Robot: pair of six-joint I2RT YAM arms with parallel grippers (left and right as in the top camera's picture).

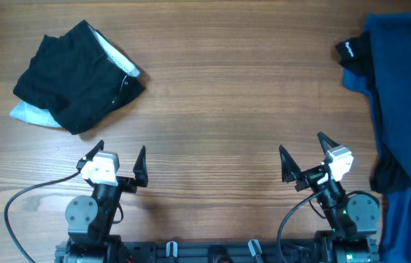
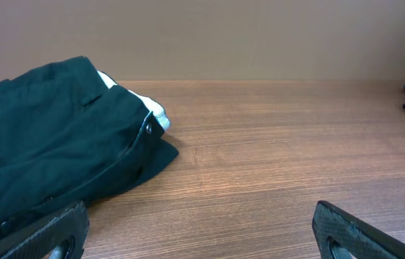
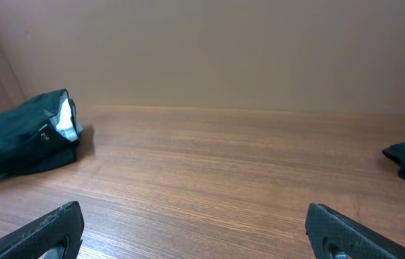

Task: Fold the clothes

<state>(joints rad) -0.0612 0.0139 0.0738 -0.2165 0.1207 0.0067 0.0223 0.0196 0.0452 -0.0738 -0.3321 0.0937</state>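
The left jaws stand spread wide with nothing between them, well above bare wood at the near edge of the tabletop point(image 1: 212, 109). In the left wrist view their two dark fingers point(image 2: 47, 234) sit at the bottom corners with only wood grain in the gap. The right jaws are spread in the same way and grip nothing, their fingers point(image 3: 360, 230) framing open wood. The two sets of jaws are well apart from each other.

To the right of the right jaws lie the clothes point(image 1: 404, 88). They are a plain blue cloth with no print, lying in a long band down the right side of the tabletop and running out of the overhead view at the right and bottom (so the full outline and cut cannot be told). A few soft creases cross the surface. The right wrist view catches only a small blue corner at its right edge.

A black top with a small white logo point(image 1: 355, 50) lies touching the upper left border of the blue cloth, and another black piece point(image 1: 391, 175) rests against its left border lower down, near the right jaws.

Beyond the left jaws, at the far left, sits a crumpled black bundle with a white lining point(image 1: 77, 77), well apart from the clothes.
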